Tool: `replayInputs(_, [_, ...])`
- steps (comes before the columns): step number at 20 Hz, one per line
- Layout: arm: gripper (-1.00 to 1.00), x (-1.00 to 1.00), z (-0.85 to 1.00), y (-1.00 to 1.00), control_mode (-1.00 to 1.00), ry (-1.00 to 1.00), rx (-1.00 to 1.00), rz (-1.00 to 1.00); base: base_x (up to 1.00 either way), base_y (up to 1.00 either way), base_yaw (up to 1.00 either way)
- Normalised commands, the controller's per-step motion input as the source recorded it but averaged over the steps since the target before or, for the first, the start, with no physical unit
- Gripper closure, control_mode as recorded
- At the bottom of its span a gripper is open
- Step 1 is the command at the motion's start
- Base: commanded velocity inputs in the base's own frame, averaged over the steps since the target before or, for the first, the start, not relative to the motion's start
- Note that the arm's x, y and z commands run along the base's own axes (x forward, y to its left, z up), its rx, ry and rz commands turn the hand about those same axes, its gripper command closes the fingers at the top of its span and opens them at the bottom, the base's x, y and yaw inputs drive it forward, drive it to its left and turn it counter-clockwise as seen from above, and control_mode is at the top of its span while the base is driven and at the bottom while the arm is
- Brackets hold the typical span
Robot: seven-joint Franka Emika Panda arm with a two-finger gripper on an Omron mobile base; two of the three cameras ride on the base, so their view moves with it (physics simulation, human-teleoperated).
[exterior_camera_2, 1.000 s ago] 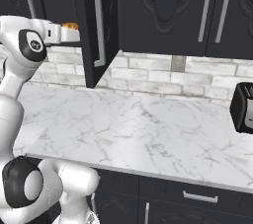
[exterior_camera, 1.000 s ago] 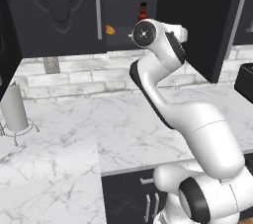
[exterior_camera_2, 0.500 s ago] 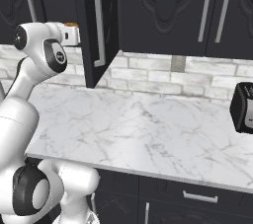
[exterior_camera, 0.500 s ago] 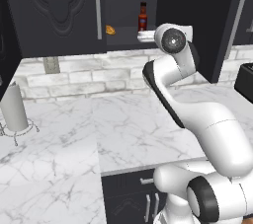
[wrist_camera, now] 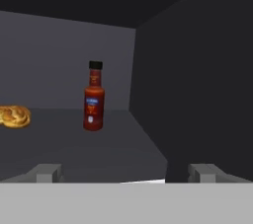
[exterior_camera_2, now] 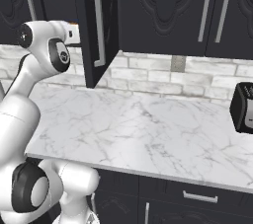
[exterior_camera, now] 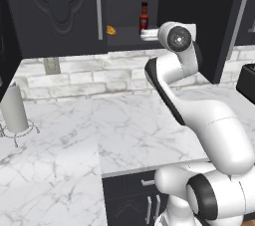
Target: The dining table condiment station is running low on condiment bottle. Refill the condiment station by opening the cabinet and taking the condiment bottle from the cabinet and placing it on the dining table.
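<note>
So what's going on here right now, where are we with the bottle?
The cabinet door is open and the arm has its gripper at the shelf opening, jaws open and holding nothing. The condiment bottle stands upright on the shelf ahead of the fingers, not yet touched, with a small pastry off to its side. The grab comes next.

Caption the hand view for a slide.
Open end effector faces the upright condiment bottle on the cabinet shelf, with a golden pastry to its left.

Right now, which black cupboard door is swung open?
The carved black cabinet door with the silver bar handle, beside the white robot arm; it juts out over the marble counter, the others lie flat.
</note>
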Motion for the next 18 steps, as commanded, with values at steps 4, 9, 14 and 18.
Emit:
replayInputs(4, [-1.00,0.12,0.00,0.00,-1.00,0.00,0.00,0.00,0.00,0.00,0.00])
replayInputs(9, [-1.00,0.09,0.00,0.00,-1.00,0.00,0.00,0.00,0.00,0.00,0.00])
replayInputs(14, [-1.00,0.15,0.00,0.00,-1.00,0.00,0.00,0.00,0.00,0.00,0.00])
replayInputs(18, [-1.00,0.23,0.00,0.00,-1.00,0.00,0.02,0.01,0.00,0.00,0.00])
